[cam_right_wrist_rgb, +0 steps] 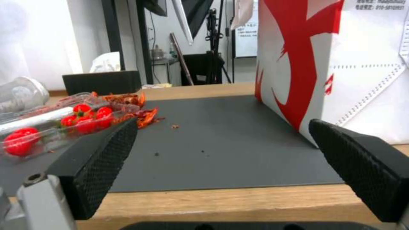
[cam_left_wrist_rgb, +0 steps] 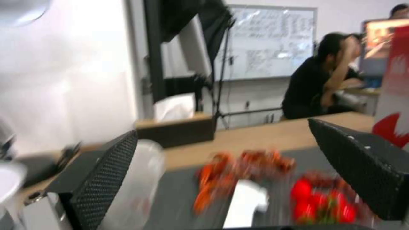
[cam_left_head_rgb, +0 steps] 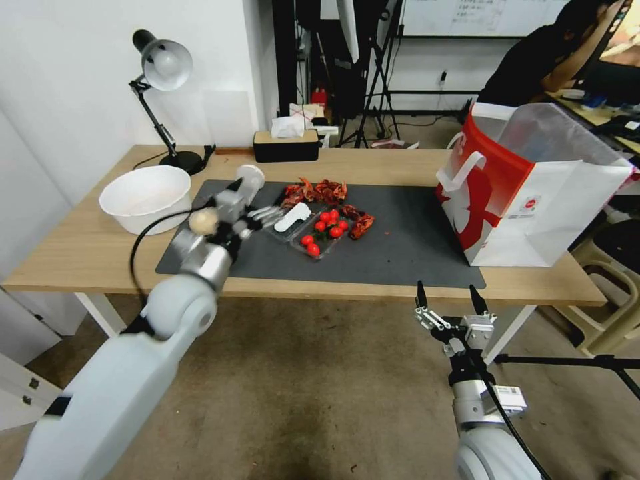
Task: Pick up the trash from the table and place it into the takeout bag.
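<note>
My left gripper (cam_left_head_rgb: pixel 265 215) hangs open over the left part of the dark mat (cam_left_head_rgb: pixel 400 247). In front of it lies a clear container (cam_left_head_rgb: pixel 323 233) of red cherry tomatoes with a white piece (cam_left_head_rgb: pixel 293 217) beside them. In the left wrist view its fingers (cam_left_wrist_rgb: pixel 102 179) are spread, and a clear plastic cup (cam_left_wrist_rgb: pixel 142 172) is close by one of them. Red shell scraps (cam_left_head_rgb: pixel 315 191) lie behind the container. A pale ball (cam_left_head_rgb: pixel 203 220) shows beside my left wrist. The takeout bag (cam_left_head_rgb: pixel 527 193) stands open at the table's right end. My right gripper (cam_left_head_rgb: pixel 447 291) is open, low before the table's front edge.
A white bowl (cam_left_head_rgb: pixel 143 193) sits left of the mat, with a desk lamp (cam_left_head_rgb: pixel 163 63) and a black tissue box (cam_left_head_rgb: pixel 287 143) at the back edge. A plastic chair (cam_left_head_rgb: pixel 607 280) stands right of the table. In the right wrist view bare mat (cam_right_wrist_rgb: pixel 221 140) lies between container and bag.
</note>
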### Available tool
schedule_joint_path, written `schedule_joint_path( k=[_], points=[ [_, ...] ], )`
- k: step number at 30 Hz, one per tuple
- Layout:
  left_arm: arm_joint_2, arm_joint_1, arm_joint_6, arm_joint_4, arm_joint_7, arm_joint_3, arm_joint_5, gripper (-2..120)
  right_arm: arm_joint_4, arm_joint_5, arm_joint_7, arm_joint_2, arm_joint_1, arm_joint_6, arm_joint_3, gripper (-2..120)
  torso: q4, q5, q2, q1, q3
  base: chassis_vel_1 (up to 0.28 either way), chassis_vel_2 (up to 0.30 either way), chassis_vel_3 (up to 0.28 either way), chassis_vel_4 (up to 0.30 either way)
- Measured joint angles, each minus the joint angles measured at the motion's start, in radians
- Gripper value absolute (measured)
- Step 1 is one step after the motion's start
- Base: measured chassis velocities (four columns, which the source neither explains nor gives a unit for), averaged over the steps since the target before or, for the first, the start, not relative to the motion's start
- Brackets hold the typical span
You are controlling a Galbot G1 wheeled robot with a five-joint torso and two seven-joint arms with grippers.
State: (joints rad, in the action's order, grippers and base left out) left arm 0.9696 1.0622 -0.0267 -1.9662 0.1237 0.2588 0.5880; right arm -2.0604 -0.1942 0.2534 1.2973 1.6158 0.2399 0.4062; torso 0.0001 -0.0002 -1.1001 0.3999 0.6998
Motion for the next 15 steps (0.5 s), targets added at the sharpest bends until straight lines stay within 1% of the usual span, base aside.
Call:
schedule_joint_path(
  k=[1,2,3,4,5,6,8,9,10,12,13,15],
  points=[
    [0.005,0.066,0.008,-0.019,0.0,0.052,-0.012,100,0.001,0.0,0.0,0.001,-0.002,0.0,-0.005,100,0.0001,0.0001,0.0,0.0,0.0,0.0,0.0,0.0,0.0],
    [0.01,0.098,0.017,-0.027,-0.001,0.079,-0.021,100,0.002,0.0,0.0,0.002,-0.003,0.0,-0.008,100,0.0,0.0002,0.0,0.0,0.0,0.0,0.0,0.0,0.0],
    [0.01,0.098,0.017,-0.027,-0.001,0.079,-0.021,100,0.002,0.0,0.0,0.002,-0.003,0.0,-0.008,100,0.0,0.0002,0.0,0.0,0.0,0.0,0.0,0.0,0.0],
    [0.022,0.143,0.028,-0.038,-0.001,0.12,-0.036,100,0.002,0.001,0.0,0.003,-0.003,0.0,-0.011,100,-0.0001,-0.0001,0.0,0.0,0.0,0.0,0.0,0.0,0.0],
    [0.03,0.163,0.032,-0.045,-0.001,0.141,-0.044,100,0.002,0.001,0.0,0.005,-0.003,0.0,-0.012,100,-0.0003,0.0002,0.0,0.0,0.0,0.0,0.0,0.0,0.0],
    [0.03,0.163,0.032,-0.045,-0.001,0.141,-0.044,100,0.002,0.001,0.0,0.005,-0.003,0.0,-0.012,100,-0.0003,0.0002,0.0,0.0,0.0,0.0,0.0,0.0,0.0],
    [0.059,0.221,0.037,-0.062,0.004,0.203,-0.073,100,0.002,0.001,-0.001,0.008,-0.003,0.002,-0.014,100,-0.0002,0.0001,0.0,0.0,0.0,0.0,0.0,0.0,0.0],
    [0.068,0.238,0.039,-0.066,0.008,0.222,-0.085,100,0.002,0.001,-0.001,0.009,-0.002,0.002,-0.014,100,-0.0001,0.0001,0.0,0.0,0.0,0.0,0.0,0.0,0.0],
    [0.068,0.238,0.039,-0.066,0.008,0.222,-0.085,100,0.002,0.001,-0.001,0.009,-0.002,0.002,-0.014,100,-0.0001,0.0001,0.0,0.0,0.0,0.0,0.0,0.0,0.0],
    [0.096,0.326,0.055,-0.083,0.011,0.279,-0.112,100,0.001,0.002,-0.001,0.01,0.0,0.003,-0.014,100,-0.0002,0.0001,0.0,0.0,0.0,0.0,0.0,0.0,0.0],
    [0.096,0.326,0.055,-0.083,0.011,0.279,-0.112,100,0.001,0.002,-0.001,0.01,0.0,0.003,-0.014,100,-0.0002,0.0001,0.0,0.0,0.0,0.0,0.0,0.0,0.0],
    [0.112,0.408,0.082,-0.092,0.008,0.304,-0.129,100,-0.001,0.002,0.0,0.009,0.002,0.004,-0.012,100,0.0002,0.0002,0.0,0.0,0.0,0.0,0.0,0.0,0.0]
  ],
)
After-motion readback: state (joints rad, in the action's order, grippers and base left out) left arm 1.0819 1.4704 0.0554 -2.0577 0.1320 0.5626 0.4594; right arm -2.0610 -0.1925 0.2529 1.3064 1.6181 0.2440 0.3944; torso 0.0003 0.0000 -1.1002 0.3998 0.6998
